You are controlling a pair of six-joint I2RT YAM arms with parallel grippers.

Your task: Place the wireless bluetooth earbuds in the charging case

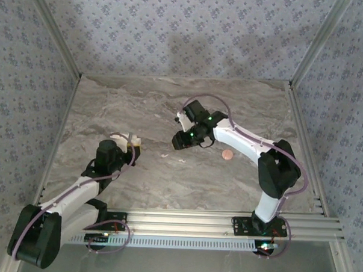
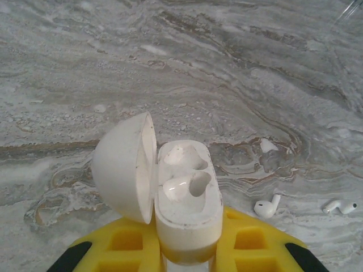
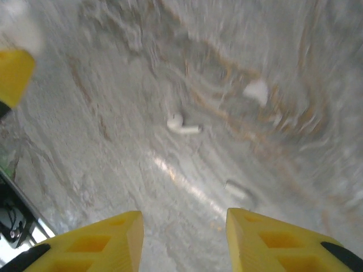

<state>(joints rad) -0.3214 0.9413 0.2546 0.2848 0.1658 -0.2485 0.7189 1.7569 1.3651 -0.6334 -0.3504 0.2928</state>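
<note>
On table [image 1: 128, 103]: two earbuds [image 2: 266, 207] | coin [image 1: 227, 154] nearby | open case [image 2: 187, 198], left jaws

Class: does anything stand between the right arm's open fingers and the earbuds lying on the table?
Nothing visible does: bare table separates the right fingers from the nearer earbud and the farther earbud.

You had bare table [image 1: 171, 105] across the whole far half, closed in by walls [image 1: 26, 105] left, right and far. Near left, the case [image 2: 187, 198] was clamped in the left gripper [image 2: 190, 252] with its lid [image 2: 122, 167] swung out left. Both its sockets [image 2: 190, 184] were unblocked. Right of it an earbud [image 2: 266, 207] and a second earbud [image 2: 340, 206] lay apart, with room around each. The right gripper [image 3: 181, 241] hung over them, jaws apart. A coin [image 1: 227, 154] lay farther right.
</note>
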